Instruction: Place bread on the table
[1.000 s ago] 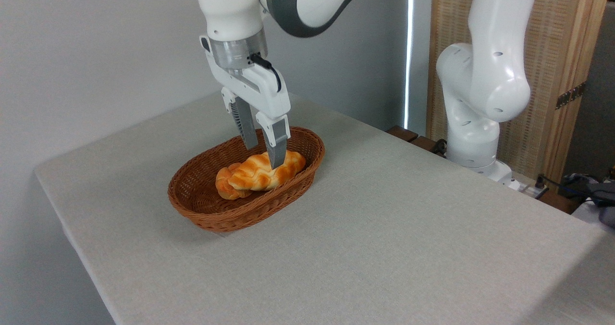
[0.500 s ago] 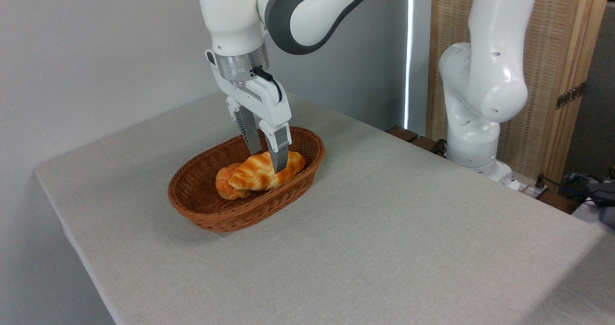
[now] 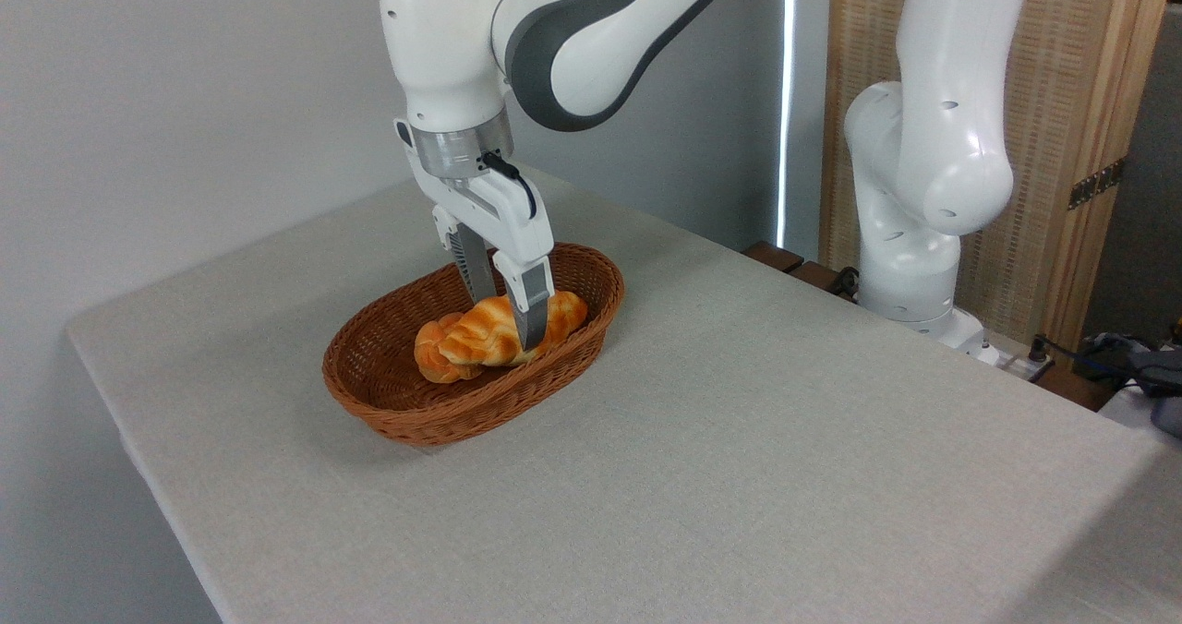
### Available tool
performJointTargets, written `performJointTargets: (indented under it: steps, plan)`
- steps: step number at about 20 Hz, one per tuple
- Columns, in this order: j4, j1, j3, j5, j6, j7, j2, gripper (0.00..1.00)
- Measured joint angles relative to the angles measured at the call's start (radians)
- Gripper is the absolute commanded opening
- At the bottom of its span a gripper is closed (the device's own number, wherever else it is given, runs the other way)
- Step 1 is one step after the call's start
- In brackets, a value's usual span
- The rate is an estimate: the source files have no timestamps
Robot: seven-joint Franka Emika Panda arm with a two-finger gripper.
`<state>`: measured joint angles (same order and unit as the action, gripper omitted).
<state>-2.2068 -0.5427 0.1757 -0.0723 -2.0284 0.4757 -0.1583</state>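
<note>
The bread (image 3: 503, 329) lies in the brown wicker basket (image 3: 406, 412) on the desk (image 3: 739, 476), its long axis running from about 8 o'clock up to 2 o'clock in the picture. A small round bun (image 3: 432, 352) sits touching its 8 o'clock end. The pincer (image 3: 508, 315) points straight down over the loaf, somewhat toward its 2 o'clock end, so the bread lies directly between the fingers rather than off to any side. The fingers are spread just wider than the loaf and straddle it across its short width: the near finger (image 3: 533, 315) covers the front flank, the far one drops behind. I cannot tell whether the pads already touch the crust; they do not look pressed in. The bread seems not yet gripped.
</note>
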Motion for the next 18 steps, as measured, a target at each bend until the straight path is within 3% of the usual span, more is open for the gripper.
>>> performJointTargets:
  steps: [18]
  plan:
    - [-0.004, 0.001, 0.003, 0.001, -0.004, 0.000, 0.000, 0.30]
